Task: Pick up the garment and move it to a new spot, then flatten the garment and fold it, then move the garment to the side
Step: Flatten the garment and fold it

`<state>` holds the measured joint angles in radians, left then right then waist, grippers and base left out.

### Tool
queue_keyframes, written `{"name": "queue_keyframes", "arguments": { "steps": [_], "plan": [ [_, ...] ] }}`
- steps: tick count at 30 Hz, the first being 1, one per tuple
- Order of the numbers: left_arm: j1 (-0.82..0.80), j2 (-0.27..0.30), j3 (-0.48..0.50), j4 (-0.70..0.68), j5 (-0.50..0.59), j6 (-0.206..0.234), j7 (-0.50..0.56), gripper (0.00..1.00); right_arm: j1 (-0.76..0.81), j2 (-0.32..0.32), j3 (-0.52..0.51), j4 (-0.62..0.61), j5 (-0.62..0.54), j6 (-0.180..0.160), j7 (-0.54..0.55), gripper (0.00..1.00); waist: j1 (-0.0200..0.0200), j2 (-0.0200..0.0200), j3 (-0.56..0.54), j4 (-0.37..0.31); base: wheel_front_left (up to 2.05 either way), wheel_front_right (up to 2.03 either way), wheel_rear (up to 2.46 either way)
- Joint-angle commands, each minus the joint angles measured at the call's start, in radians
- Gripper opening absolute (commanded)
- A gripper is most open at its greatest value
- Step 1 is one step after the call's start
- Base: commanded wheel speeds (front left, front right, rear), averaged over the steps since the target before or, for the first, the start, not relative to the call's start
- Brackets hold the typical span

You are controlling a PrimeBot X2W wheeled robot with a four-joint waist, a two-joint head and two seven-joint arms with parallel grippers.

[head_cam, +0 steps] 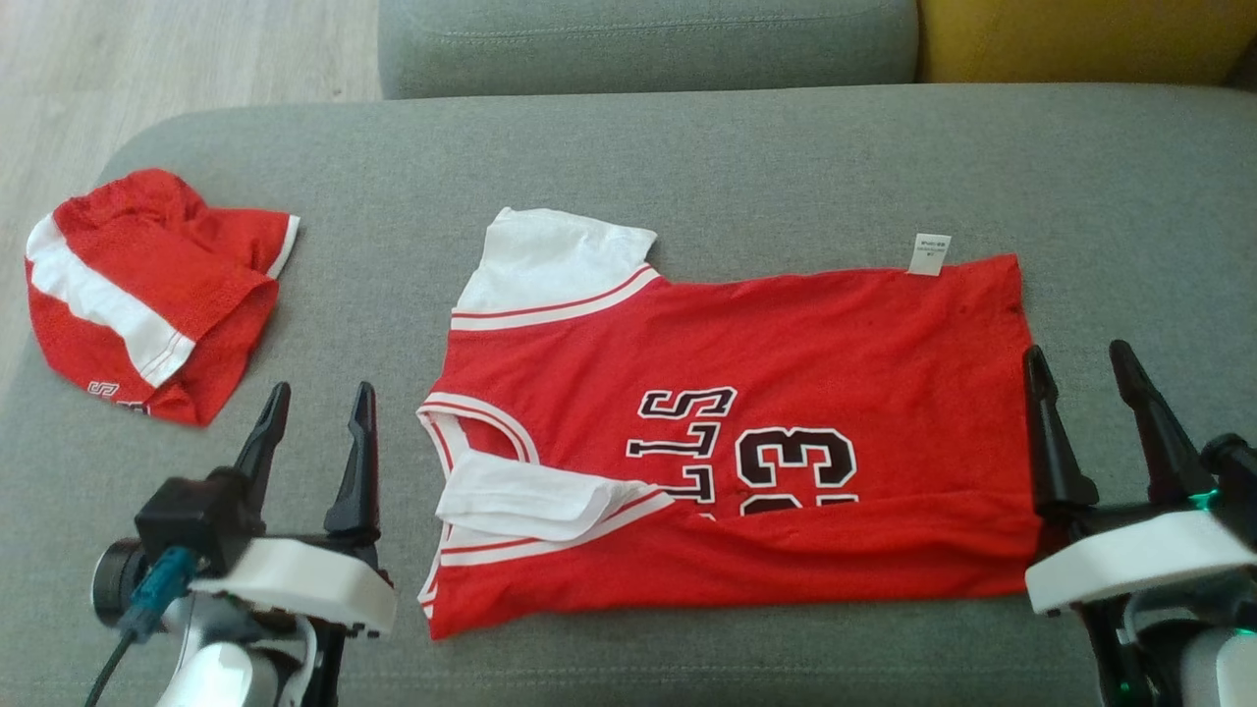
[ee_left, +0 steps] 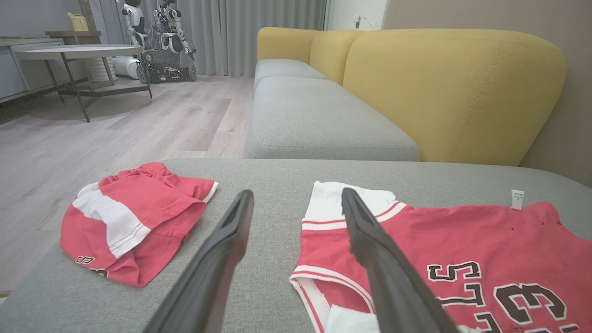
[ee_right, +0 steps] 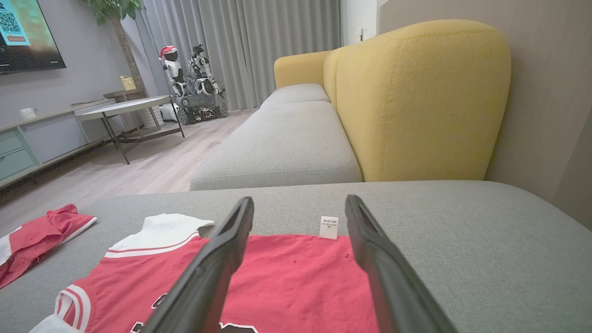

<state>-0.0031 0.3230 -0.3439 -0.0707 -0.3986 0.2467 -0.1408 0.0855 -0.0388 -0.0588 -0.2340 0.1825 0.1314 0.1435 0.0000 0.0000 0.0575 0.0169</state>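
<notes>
Lying flat on the grey cushion, the red jersey sits mid-seat, its neck toward the robot's left. Its near edge is folded up over the numbers, and a white sleeve is tucked onto the chest. A white tag sticks out at the far edge. The left gripper hovers just beside the collar, fingers spread, grasping nothing. The right gripper stands at the hem end, likewise spread and empty. Red shorts lie crumpled well to the left
</notes>
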Motion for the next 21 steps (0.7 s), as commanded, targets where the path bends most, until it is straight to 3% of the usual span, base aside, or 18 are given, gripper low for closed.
{"name": "queue_keyframes", "arguments": {
  "steps": [1, 10, 15, 21],
  "plan": [
    [-0.044, 0.025, 0.038, -0.031, 0.003, 0.003, 0.002, 1.00, -0.033, -0.011, 0.024, -0.042, -0.005, -0.001, -0.002, 1.00, 0.0000, 0.0000, 0.002, 0.001, 0.00, 0.00, 0.00],
    [-0.122, 0.017, 0.031, -0.002, -0.035, -0.039, 0.025, 1.00, -0.053, -0.011, 0.013, -0.049, 0.002, -0.001, 0.003, 1.00, 0.0000, 0.0000, 0.059, 0.009, 0.00, 0.00, 0.00],
    [-0.327, -0.001, 0.012, 0.084, -0.067, -0.121, 0.059, 1.00, -0.099, -0.011, 0.024, -0.068, -0.001, -0.001, 0.001, 1.00, 0.0000, 0.0000, 0.156, 0.006, 0.00, 0.00, 0.00],
    [-0.617, -0.048, -0.013, 0.315, -0.087, -0.217, 0.073, 1.00, -0.169, -0.011, 0.053, -0.072, -0.012, -0.001, 0.001, 1.00, 0.0000, 0.0000, 0.279, -0.027, 0.00, 0.00, 0.00]
  ]
}}
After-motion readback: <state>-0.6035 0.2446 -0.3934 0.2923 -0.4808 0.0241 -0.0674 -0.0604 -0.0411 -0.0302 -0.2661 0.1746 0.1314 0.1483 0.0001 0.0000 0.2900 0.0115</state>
